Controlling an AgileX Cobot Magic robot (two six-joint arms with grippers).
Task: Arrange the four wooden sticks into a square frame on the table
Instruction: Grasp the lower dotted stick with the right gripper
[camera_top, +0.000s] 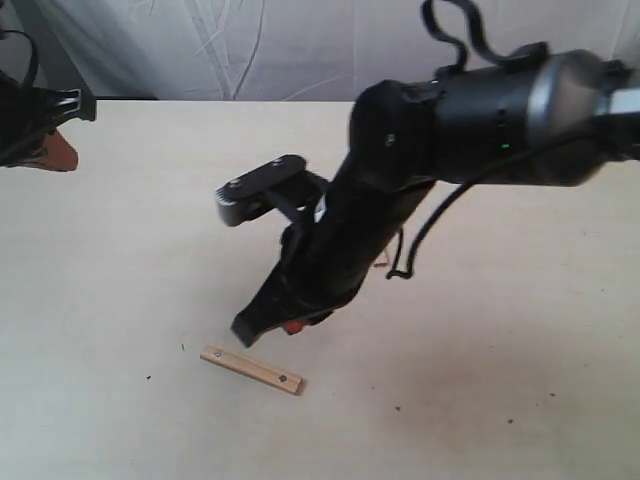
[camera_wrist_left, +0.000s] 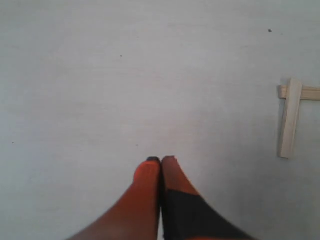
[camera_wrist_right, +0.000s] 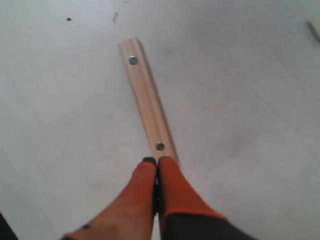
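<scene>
Cream table (camera_top: 100, 280), open surface round one stick (camera_top: 251, 369), right claw (camera_wrist_right: 156, 161) closed by its end, left claw (camera_wrist_left: 160, 160) closed

Backdrop: a wrinkled grey-white cloth (camera_top: 200, 45) is hanging behind the far edge, with creases running across it.
Furniture: a broad cream table (camera_top: 100, 300) is filling most of the exterior view, with tiny dark specks (camera_top: 148, 378) lying scattered on it.
Light: soft, even light is falling across the tabletop.
</scene>
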